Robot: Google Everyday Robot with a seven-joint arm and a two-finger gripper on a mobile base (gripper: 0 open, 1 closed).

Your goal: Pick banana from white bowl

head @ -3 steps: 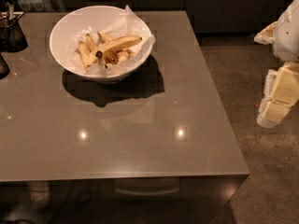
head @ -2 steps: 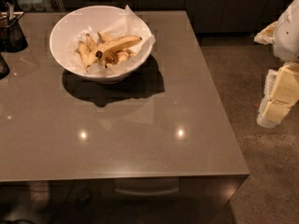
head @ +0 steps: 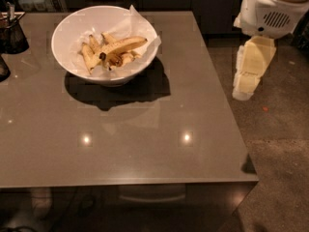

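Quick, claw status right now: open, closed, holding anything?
Claw: open; it hangs beside the table's right edge, far from the bowl, where the banana lies.

From where I stand, no lettering, label, brand or number can be read anywhere: not on the white bowl (head: pixel 72 33), the counter (head: pixel 145 144), or the robot's white housing (head: pixel 270 11). The end effector (head: pixel 241 91) hangs beyond the counter's right edge, over the floor and well apart from the bowl. It bears no legible mark either.
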